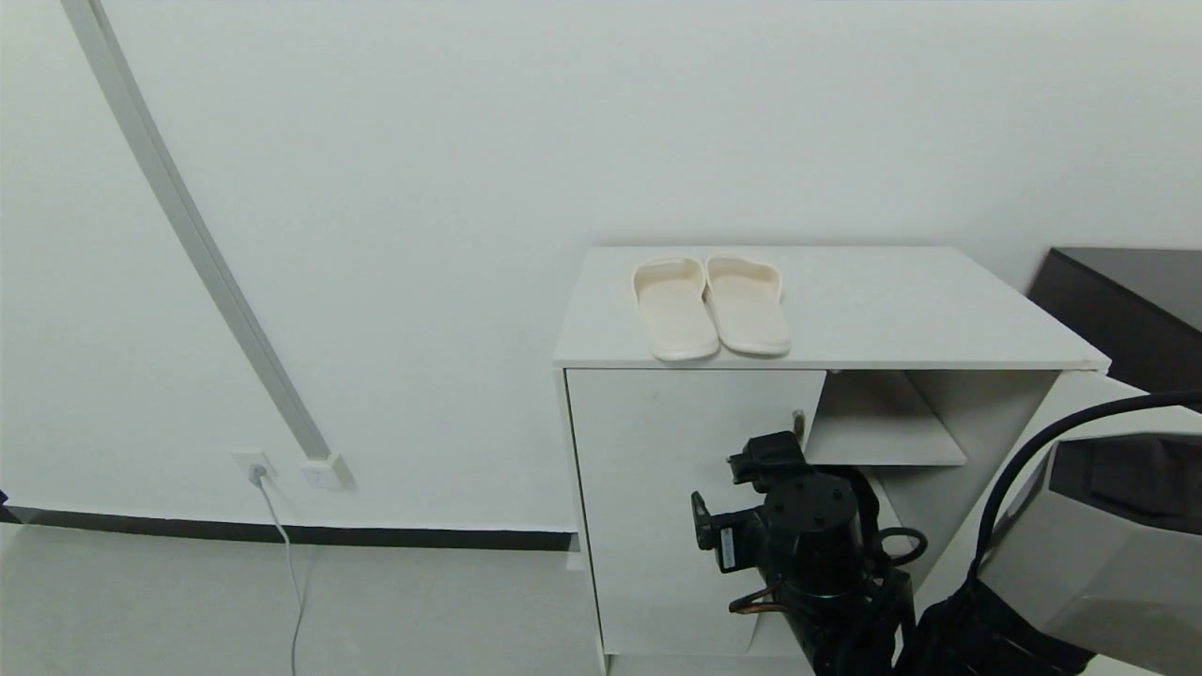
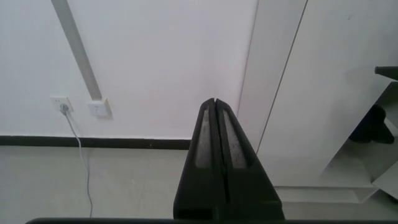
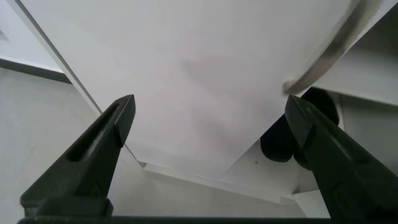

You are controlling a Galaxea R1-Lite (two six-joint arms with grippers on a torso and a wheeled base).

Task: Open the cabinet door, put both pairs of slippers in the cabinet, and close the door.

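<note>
A cream pair of slippers [image 1: 711, 305] lies side by side on top of the white cabinet [image 1: 892, 310]. The cabinet's left door [image 1: 676, 507] stands across its opening, with a metal handle [image 3: 323, 56] at its inner edge. The right half is open and shows a shelf [image 1: 883, 432]. A dark slipper-like shape [image 3: 292, 140] rests on the cabinet floor inside, also seen as a dark shape [image 2: 373, 124] from the left wrist. My right gripper [image 3: 210, 102] is open, close in front of the left door beside the handle [image 1: 798, 422]. My left gripper [image 2: 214, 102] is shut and empty, left of the cabinet.
The white wall carries a grey cable duct [image 1: 188, 225] and an outlet [image 1: 252, 465] with a cord running down to the grey floor [image 1: 141, 601]. A dark piece of furniture [image 1: 1127, 300] stands to the right of the cabinet.
</note>
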